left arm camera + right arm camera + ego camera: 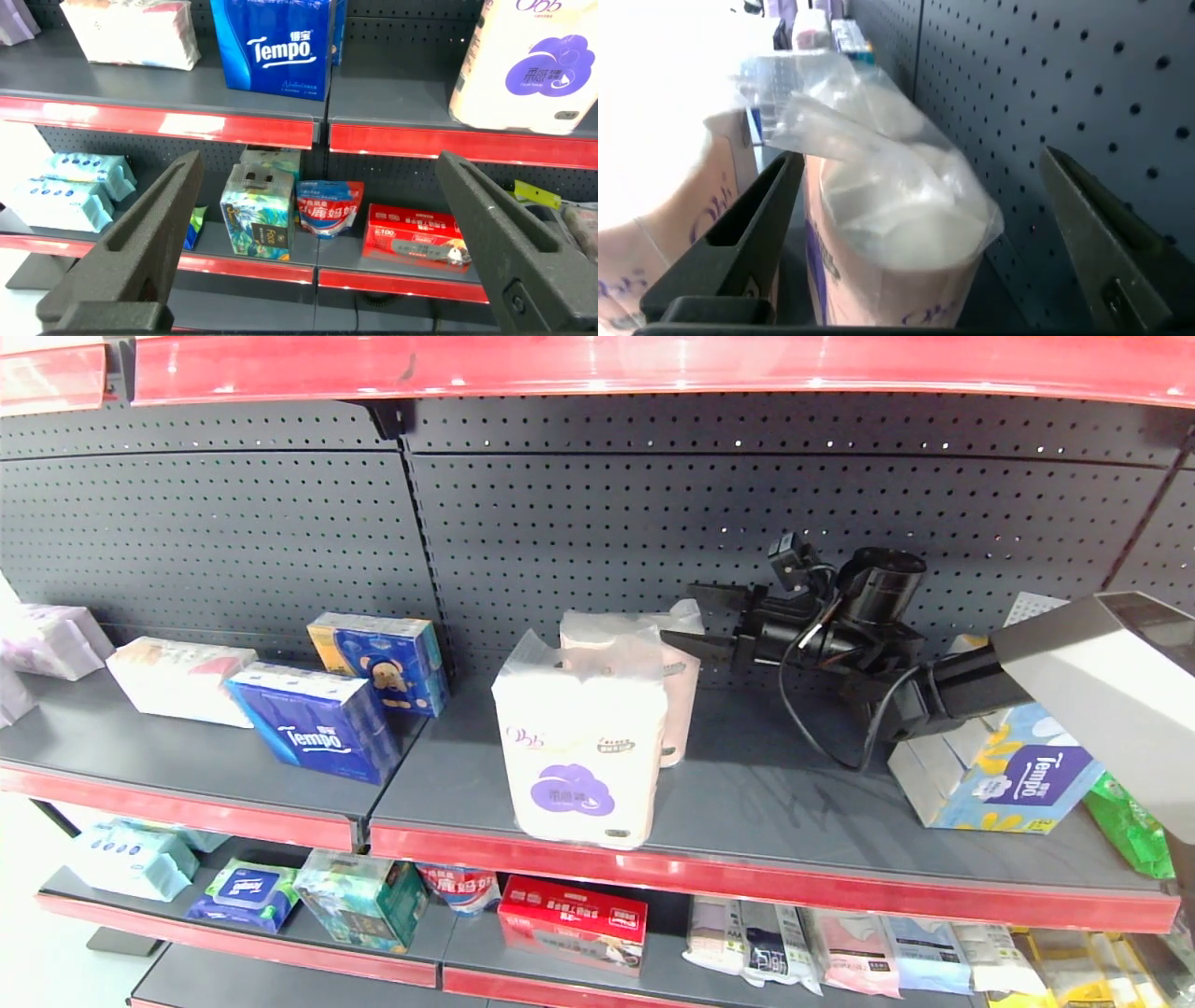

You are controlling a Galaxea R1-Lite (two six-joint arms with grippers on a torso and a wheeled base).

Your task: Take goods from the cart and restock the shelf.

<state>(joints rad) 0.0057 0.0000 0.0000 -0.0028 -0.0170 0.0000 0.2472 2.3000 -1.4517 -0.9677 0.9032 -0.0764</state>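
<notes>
Right hand spread, pink roll pack between fingertips

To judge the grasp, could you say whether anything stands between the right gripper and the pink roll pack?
Nothing visible does: the open right gripper faces the pink roll pack directly, right at its top.

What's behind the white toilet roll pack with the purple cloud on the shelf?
A pinkish roll pack stands right behind it, near the pegboard, with the open right gripper straddling its top. The front pack hides most of its body.
</notes>
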